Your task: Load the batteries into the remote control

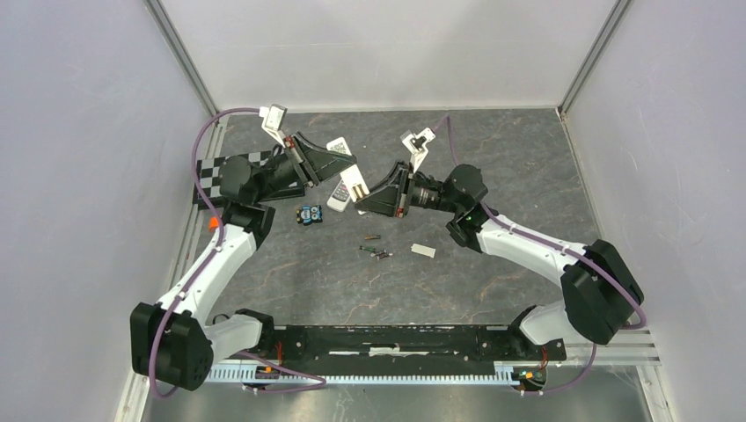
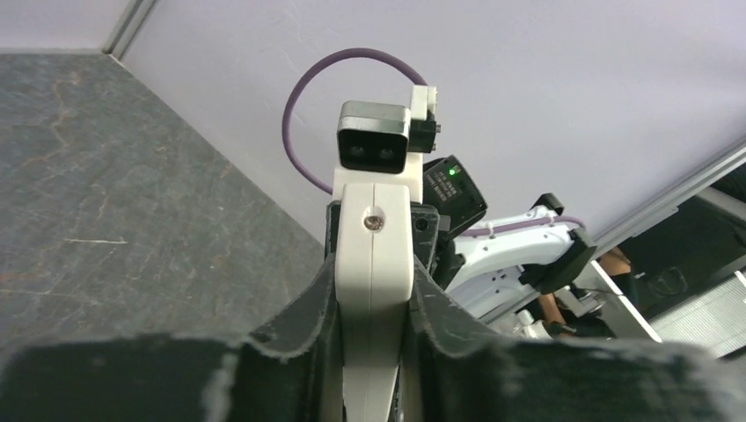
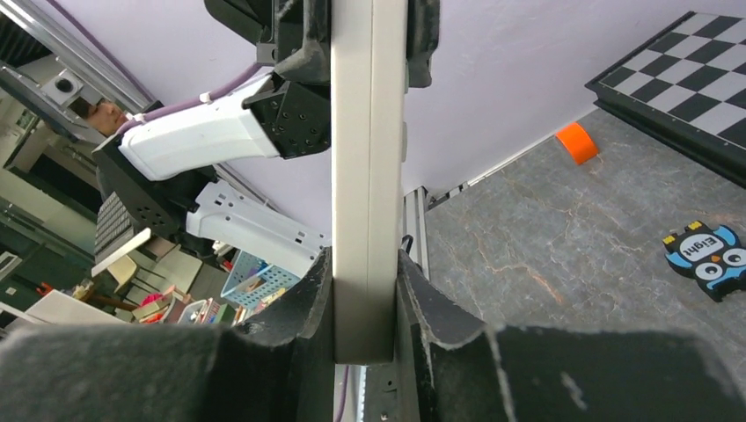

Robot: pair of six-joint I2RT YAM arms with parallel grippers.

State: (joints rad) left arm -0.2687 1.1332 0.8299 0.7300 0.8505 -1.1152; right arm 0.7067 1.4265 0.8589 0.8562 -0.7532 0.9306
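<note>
Two batteries were already in the remote. Three other batteries (image 1: 376,249), slim dark cylinders tinted greenish and reddish-brown, lay loose on the mottled grey table (image 1: 493,176), near the remote (image 1: 349,189) on its arm-base side. A small flat white piece (image 1: 423,251), probably the battery cover, lay just beyond them, so the compartment was likely open. The remote, a long smooth white plastic slab, was held between both arms. The left gripper (image 2: 374,338) had its rough black padded jaws narrowed onto the remote's flat faces, and the right gripper (image 3: 365,312) clamped it likewise near one end. Only refitting the cover remained.
</note>
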